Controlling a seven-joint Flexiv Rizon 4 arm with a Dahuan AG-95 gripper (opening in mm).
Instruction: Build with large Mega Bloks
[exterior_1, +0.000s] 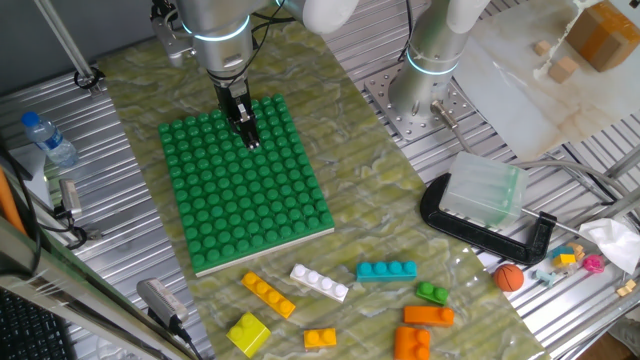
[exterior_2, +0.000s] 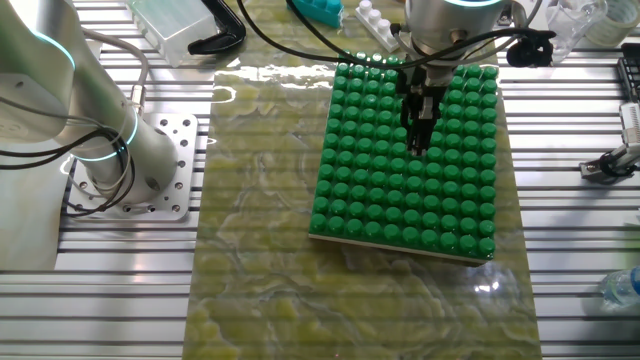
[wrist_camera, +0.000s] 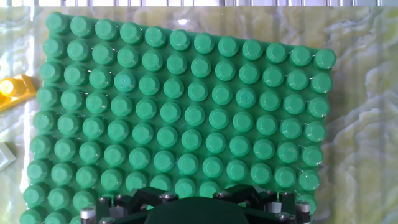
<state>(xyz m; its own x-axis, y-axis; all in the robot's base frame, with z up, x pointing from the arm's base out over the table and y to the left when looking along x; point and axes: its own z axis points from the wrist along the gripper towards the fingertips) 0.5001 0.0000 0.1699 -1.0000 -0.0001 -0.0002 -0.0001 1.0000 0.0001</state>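
While nothing is yet built, the green studded baseplate (exterior_1: 245, 185) lies bare on the mat in the middle of the surface, presumably kept free as the building ground.

- Gripper (exterior_1: 251, 140): hangs low over the far half of the baseplate, pointing down; jaws are wide open with nothing between them.
- Loose bricks, along the near edge of the surface, clear of the baseplate and apart from one another, so each looks open to a grasp from above: long yellow brick (exterior_1: 268, 294), white brick (exterior_1: 319, 282), teal brick (exterior_1: 386, 270), small green brick (exterior_1: 433, 293), square yellow brick (exterior_1: 248, 333), orange bricks (exterior_1: 427, 316).
- Orange ball (exterior_1: 509, 277): off the mat, by the black clamp (exterior_1: 482, 228).
- Open room: wide mat margin on the clamp side of the baseplate.
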